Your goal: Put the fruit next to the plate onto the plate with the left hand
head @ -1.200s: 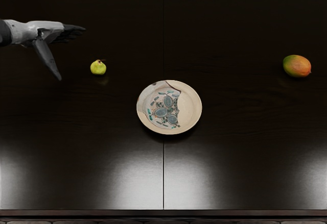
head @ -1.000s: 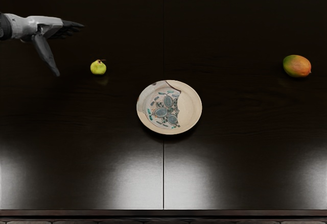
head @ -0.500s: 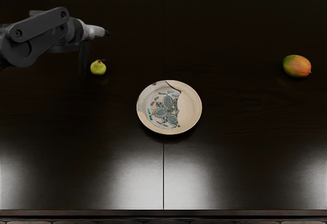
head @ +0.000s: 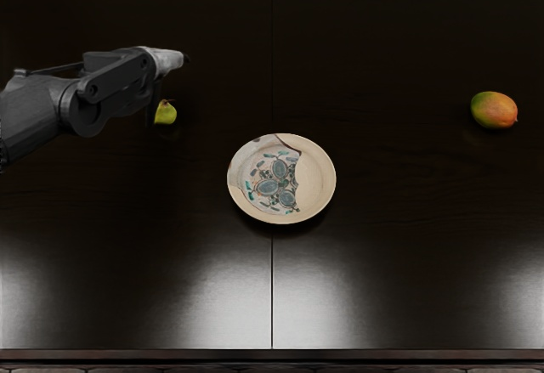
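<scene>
Pear: small, yellow-green, sitting on the dark table left of the plate and farther back, clear of its rim. We read its long axis as roughly upright. The narrow stem end points to the top of the picture and the broad end rests on the table. Its left side is hidden behind the arm.

Left hand: a pale grey shape at the end of the dark forearm, which enters from the left edge. It sits just behind and above the pear. We see no contact with the fruit, and we cannot tell whether the hand is spread or curled.

Plate: cream with a blue-green pattern, near the table's middle, holding nothing.

Mango: red-green, far right, well apart from the plate.
</scene>
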Controlling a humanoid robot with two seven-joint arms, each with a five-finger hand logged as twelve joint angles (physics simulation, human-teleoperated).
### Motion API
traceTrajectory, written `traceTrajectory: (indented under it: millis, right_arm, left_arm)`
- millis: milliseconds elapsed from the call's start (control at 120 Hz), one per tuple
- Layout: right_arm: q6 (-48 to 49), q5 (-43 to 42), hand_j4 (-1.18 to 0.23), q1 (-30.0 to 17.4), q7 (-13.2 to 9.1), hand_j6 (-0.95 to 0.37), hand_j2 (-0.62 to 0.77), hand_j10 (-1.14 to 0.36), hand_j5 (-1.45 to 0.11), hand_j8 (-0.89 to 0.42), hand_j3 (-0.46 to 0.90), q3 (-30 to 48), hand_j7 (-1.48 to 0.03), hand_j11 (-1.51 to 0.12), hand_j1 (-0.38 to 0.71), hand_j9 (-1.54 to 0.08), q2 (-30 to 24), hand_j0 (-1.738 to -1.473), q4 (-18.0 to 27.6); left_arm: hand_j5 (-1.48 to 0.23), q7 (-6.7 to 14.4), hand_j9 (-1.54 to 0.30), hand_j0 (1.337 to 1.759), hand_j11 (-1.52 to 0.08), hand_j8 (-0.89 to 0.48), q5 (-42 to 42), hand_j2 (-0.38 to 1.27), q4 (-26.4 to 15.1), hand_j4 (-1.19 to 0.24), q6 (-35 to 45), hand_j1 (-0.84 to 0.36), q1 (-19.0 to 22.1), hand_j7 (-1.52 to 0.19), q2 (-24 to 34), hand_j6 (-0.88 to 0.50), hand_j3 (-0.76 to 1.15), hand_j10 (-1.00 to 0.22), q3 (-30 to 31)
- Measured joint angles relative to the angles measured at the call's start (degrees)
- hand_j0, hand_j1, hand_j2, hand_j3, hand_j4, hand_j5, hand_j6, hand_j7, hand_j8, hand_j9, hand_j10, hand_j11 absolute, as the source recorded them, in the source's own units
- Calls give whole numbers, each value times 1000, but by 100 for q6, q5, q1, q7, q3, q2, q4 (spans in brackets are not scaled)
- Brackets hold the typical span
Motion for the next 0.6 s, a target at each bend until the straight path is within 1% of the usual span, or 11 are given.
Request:
traceTrajectory:
  millis: [83, 308, 600]
  right_arm:
    - [-6, 0, -29, -10, 0, -29, -6, -29, -38, -29, 0, 0, -38, -38, -314, -38, 0, -1658, 0]
    - [-15, -1, -29, -19, 6, -29, -6, -29, -38, -29, 0, 0, -38, -38, -314, -38, 0, -1658, 0]
    - [-23, -2, -29, -27, 8, -29, -6, -29, -38, -29, 0, 1, -38, -38, -314, -38, 0, -1658, -5]
  left_arm:
    - [-106, -38, -106, 1658, -106, -84, -6, 17, 29, -83, 24, 252, 69, -106, -7, -84, 0, -83, 39]
    - [-233, -124, -233, 1658, -233, -181, -115, 37, 58, -181, -94, 134, 81, -233, -7, -182, 0, -181, 194]
    - [-287, -170, -287, 1658, -287, -222, -173, 45, 64, -222, -252, 85, 172, -287, -42, -222, 0, -222, 269]
